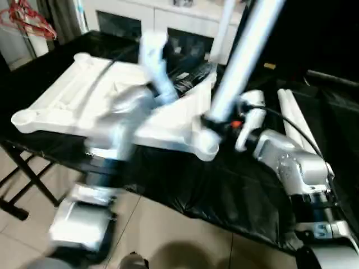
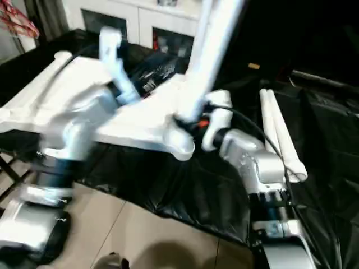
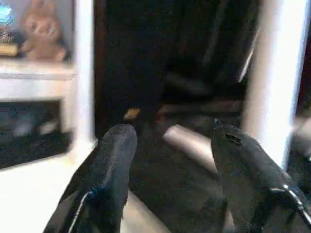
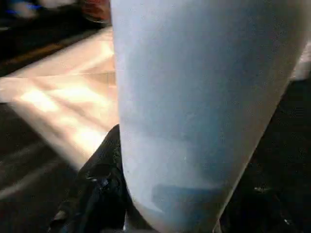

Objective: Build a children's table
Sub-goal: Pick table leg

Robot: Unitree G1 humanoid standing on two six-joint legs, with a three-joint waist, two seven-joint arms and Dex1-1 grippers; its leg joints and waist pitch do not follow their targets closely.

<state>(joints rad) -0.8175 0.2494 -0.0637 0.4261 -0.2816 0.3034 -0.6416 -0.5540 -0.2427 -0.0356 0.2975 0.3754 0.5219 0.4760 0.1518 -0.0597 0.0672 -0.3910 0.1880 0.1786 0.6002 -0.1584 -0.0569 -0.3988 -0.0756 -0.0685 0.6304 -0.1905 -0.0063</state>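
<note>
The leg (image 1: 241,61), pinched by the right gripper (image 1: 224,124), should be kept plumb over the top's (image 1: 84,95) corner socket (image 1: 207,143) while the spread left gripper (image 3: 170,165) is kept clear.

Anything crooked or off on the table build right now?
The leg held by the right gripper at the tabletop's near corner socket leans rather than standing straight. Two spare legs lie beside it; nothing looks damaged.
</note>
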